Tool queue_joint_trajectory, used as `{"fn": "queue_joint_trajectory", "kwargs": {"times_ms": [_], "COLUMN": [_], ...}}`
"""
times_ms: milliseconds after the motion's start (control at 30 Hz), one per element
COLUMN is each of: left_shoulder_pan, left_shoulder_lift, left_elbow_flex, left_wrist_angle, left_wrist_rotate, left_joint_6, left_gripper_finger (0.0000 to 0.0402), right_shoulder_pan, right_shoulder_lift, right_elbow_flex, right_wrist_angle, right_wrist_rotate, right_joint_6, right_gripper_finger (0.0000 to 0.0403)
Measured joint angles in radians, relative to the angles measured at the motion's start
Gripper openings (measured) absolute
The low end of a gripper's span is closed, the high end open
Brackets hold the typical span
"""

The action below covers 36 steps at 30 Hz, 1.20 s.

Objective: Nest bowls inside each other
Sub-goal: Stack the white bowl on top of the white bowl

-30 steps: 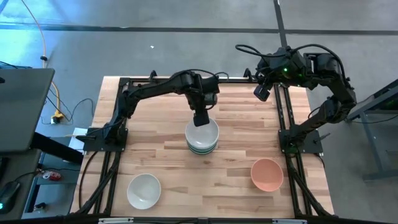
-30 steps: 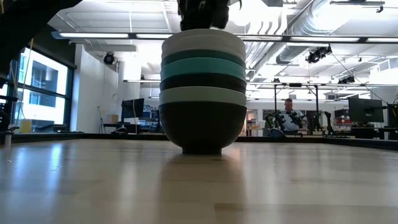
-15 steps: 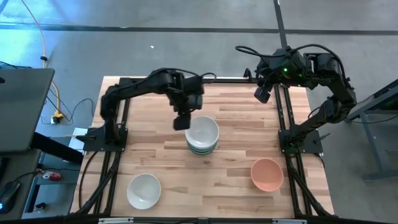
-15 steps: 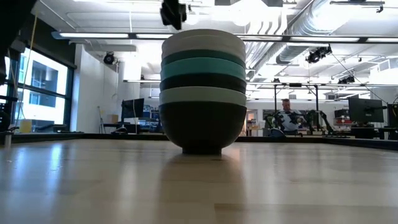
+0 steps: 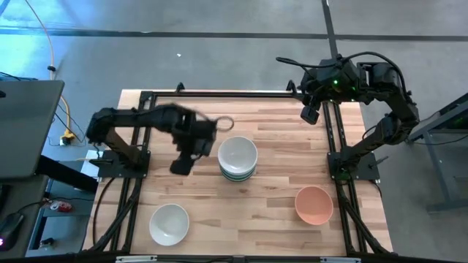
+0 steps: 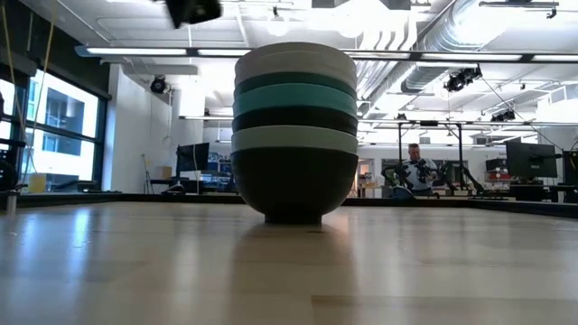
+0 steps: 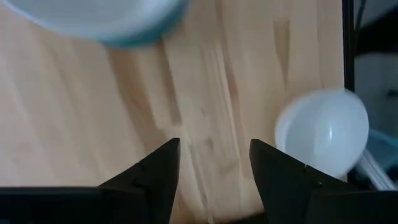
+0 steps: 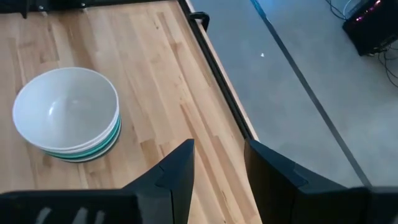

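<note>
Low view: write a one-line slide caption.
Stack of nested round smooth bowls, white on top, black at bottom, standing on the wooden table.

No readable text, label, brand, number or sign found in any view: none on bowls, table, arms, or in room beyond table.

We saw left gripper (image 5: 180,165) leave top of bowl stack (image 5: 238,159), swing away across table (image 5: 270,219) toward left side, now well apart from stack, over bare wood. Jaws part open, empty. In low view, gripper (image 6: 192,10) slid off to stack's side.
</note>
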Motion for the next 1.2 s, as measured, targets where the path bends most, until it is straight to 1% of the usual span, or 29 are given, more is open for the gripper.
{"fn": "queue_joint_trajectory", "kwargs": {"times_ms": [67,233,400,467,567,633,700,1033,1200], "left_shoulder_pan": [-0.031,-0.112,-0.197,-0.23,-0.281,-0.312,-0.338,-0.449,-0.491], "left_shoulder_lift": [-0.029,-0.086,-0.113,-0.125,-0.128,-0.135,-0.14,-0.142,-0.142], "left_elbow_flex": [-0.083,-0.253,-0.377,-0.417,-0.464,-0.491,-0.512,-0.611,-0.654], "left_wrist_angle": [0.003,0.085,0.21,0.233,0.311,0.324,0.384,0.499,0.548], "left_wrist_rotate": [0.001,0.005,0.044,0.045,0.039,0.023,0.013,-0.009,-0.067], "left_joint_6": [-0.028,-0.114,-0.192,-0.209,-0.249,-0.273,-0.309,-0.476,-0.546], "left_gripper_finger": [0.0177,0.0166,0.0159,0.0159,0.0159,0.0159,0.0159,0.0159,0.0159], "right_shoulder_pan": [0.0,0.0,0.0,0.0,0.0,0.0,0.0,0.0,0.0], "right_shoulder_lift": [0.0,0.0,0.0,0.0,0.0,0.0,0.0,0.0,0.0], "right_elbow_flex": [0.0,0.0,0.0,0.0,0.0,0.0,0.0,0.0,0.0], "right_wrist_angle": [0.0,0.0,0.0,0.0,0.0,0.0,0.0,0.0,0.0], "right_wrist_rotate": [0.0,0.001,0.003,0.003,0.004,0.004,0.004,0.004,0.004], "right_joint_6": [-0.003,-0.01,-0.011,-0.011,-0.011,-0.011,-0.011,-0.03,-0.033], "right_gripper_finger": [0.0133,0.0133,0.0133,0.0133,0.0133,0.0133,0.0133,0.0133,0.0133]}}
